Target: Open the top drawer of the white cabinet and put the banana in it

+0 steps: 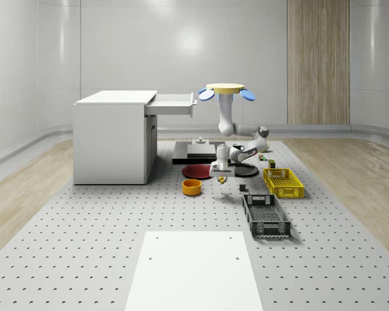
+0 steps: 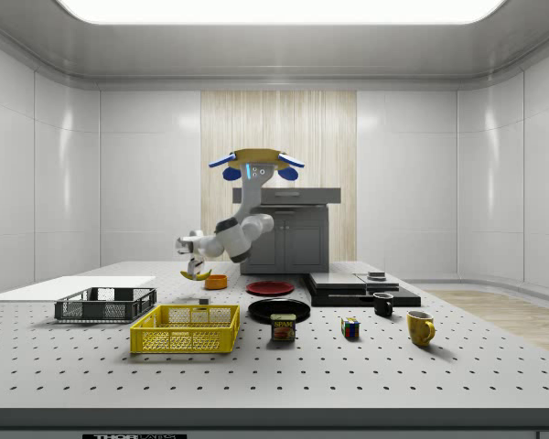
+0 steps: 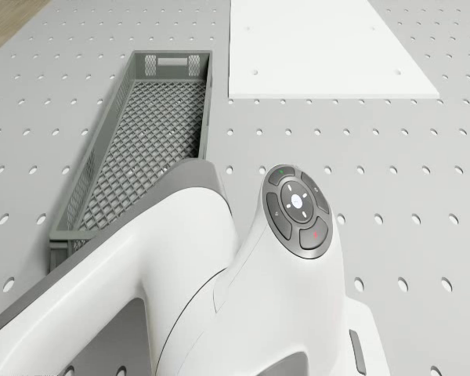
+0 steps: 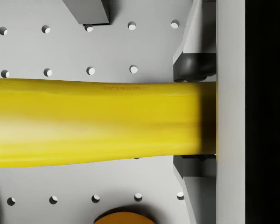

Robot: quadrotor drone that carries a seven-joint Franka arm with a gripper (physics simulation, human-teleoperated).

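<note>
One drawer (image 1: 174,103) already stands pulled out at the top of the white cabinet (image 1: 110,136) in the whole-scene view, jutting toward that view's right. The drone (image 1: 225,90) hovers just beside the drawer's front, above the dark platform and the red plate (image 1: 197,171). Its arm reaches down so the gripper (image 1: 221,175) hangs low over the surface (image 1: 84,246), near the orange bowl (image 1: 192,187). A yellow basket (image 1: 283,182) and a grey crate (image 1: 266,216) lie to the right, well apart from the cabinet.

From the side view, the gripper (image 2: 198,269) holds the banana (image 2: 196,274) clear of the surface, beside the orange bowl.

Looking down from the drone, the arm's white wrist (image 3: 243,290) fills the foreground, with the grey crate (image 3: 137,141) and a white panel (image 3: 321,47) on the surface beyond.

Along the wrist, the banana (image 4: 98,123) lies crosswise between the jaws, which are clenched on it near its middle.

Even with that central grasp, the main risk is, I judge, that the banana could swing or slip during the lift. The drawer's front lip sits high, so the banana must clear it before going in; catching the lip could knock it loose. Open room lies above the surface between gripper and drawer.
</note>
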